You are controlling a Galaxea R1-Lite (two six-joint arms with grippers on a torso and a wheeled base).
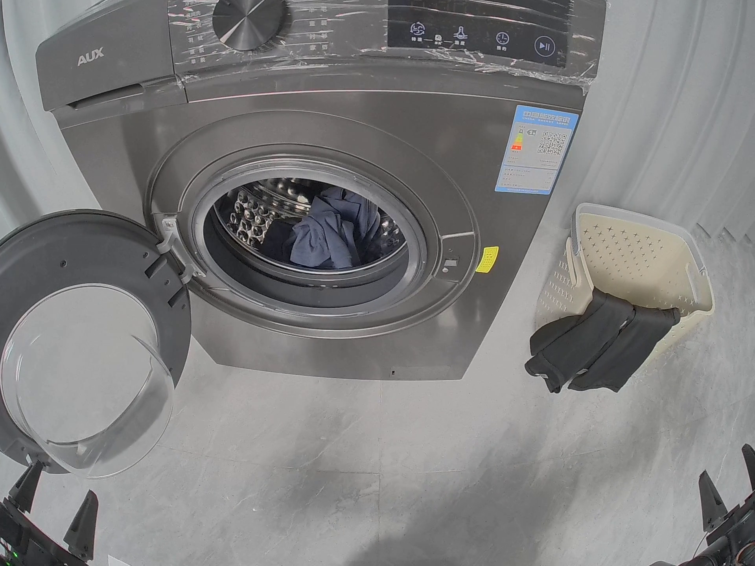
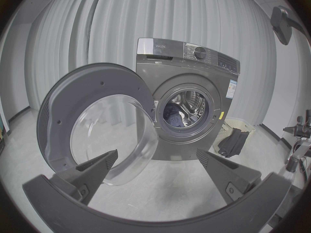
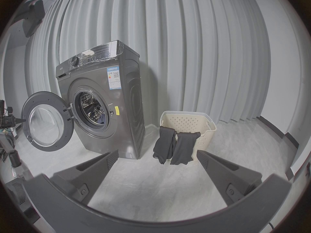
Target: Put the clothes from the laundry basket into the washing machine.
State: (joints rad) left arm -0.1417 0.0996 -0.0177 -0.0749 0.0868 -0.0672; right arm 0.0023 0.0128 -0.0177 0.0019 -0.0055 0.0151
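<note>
The grey washing machine [image 1: 314,119] stands ahead with its round door [image 1: 86,339] swung open to the left. Blue clothes [image 1: 330,229] lie inside the drum. To its right a cream laundry basket [image 1: 645,261] holds a dark garment [image 1: 602,343] that hangs over the front rim onto the floor. My left gripper [image 1: 53,501] is low at the near left, open and empty, in front of the door [image 2: 97,123]. My right gripper [image 1: 731,485] is low at the near right, open and empty, well short of the basket [image 3: 189,127] and garment [image 3: 176,146].
Grey floor tiles [image 1: 377,450] stretch between me and the machine. A pleated white curtain [image 3: 201,49] runs behind the machine and basket. The open door juts out over the floor on the left.
</note>
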